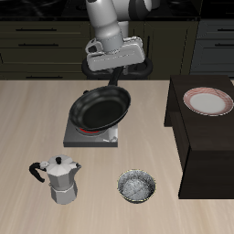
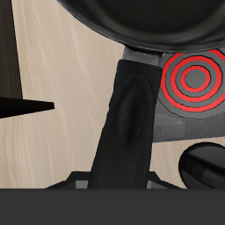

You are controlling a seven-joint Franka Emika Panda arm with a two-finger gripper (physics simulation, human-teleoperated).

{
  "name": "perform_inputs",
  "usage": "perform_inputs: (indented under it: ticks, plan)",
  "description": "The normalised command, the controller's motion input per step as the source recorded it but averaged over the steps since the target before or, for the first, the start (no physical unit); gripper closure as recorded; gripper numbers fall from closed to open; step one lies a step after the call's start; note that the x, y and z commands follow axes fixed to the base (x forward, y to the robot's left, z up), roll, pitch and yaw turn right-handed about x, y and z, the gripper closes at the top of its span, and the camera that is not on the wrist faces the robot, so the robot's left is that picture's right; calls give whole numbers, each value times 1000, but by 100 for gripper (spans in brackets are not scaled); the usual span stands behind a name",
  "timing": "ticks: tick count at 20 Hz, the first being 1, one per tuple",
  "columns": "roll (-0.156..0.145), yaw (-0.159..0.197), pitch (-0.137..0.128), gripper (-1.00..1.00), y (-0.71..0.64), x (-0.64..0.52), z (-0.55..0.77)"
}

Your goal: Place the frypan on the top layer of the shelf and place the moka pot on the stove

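Observation:
My gripper [image 1: 111, 73] is shut on the long black handle of the frypan [image 1: 101, 108]. It holds the pan tilted in the air just above the stove [image 1: 91, 138], whose red burner is partly hidden under the pan. In the wrist view the handle [image 2: 127, 123] runs from my gripper [image 2: 119, 182] to the pan, with the stove's red spiral [image 2: 193, 77] below it. The silver moka pot [image 1: 62, 180] stands upright near the table's front edge, apart from the stove. The dark shelf [image 1: 206, 151] stands beside the stove; its edge shows in the wrist view [image 2: 9, 61].
A pink-rimmed plate [image 1: 208, 101] lies on the shelf's flat top. A small shiny metal bowl [image 1: 137, 187] sits near the front edge between the moka pot and the shelf. Dark cabinets run behind the table.

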Motion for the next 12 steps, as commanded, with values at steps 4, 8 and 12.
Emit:
perform_inputs:
  ticks: [4,8,12]
  plan:
    - [-76,186,-40,100,-250,187,134]
    - [-77,87,2,100,-369,240,142]
    - [-54,144,3,100,-312,126,134]
